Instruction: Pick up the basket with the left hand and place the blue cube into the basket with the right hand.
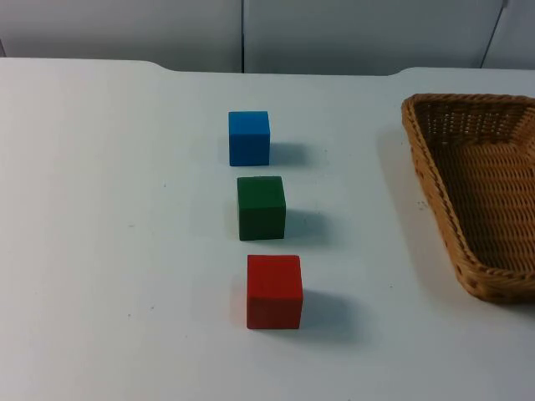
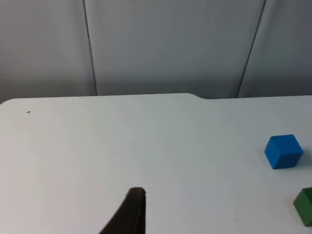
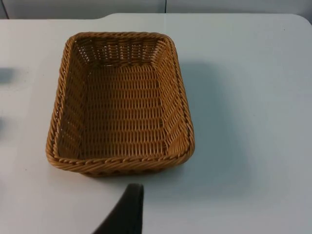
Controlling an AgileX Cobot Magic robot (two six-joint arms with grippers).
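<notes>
Blue cube point(image 1: 249, 138): you find it just above the centre of the top view, standing flat on the white table point(image 1: 109, 234), the farthest of three cubes in a column. It also shows in the left wrist view point(image 2: 283, 151), with bare table all around it.
Green cube point(image 1: 261, 208): you see it in the middle of the column in the top view, just below the blue cube with a small gap between them. A part of it shows in the left wrist view point(image 2: 305, 205).
Red cube point(image 1: 274, 291): it sits lowest in the column, below centre in the top view, apart from the green one.
Basket point(image 1: 481, 188): woven wicker, at the right edge of the top view, cut off by the frame, resting on the table well to the right of the cubes. In the right wrist view point(image 3: 119, 102) you look into it from above; it stands upright with nothing inside.
Left gripper: you see one black fingertip point(image 2: 130, 214) over bare table in the left wrist view; whether it is open or closed you cannot tell.
Right gripper: one black fingertip point(image 3: 126, 212) shows just beside the basket's near rim, not touching it; its state cannot be told either.
Partition wall point(image 1: 334, 33): grey, along the top of the top view behind the table.
</notes>
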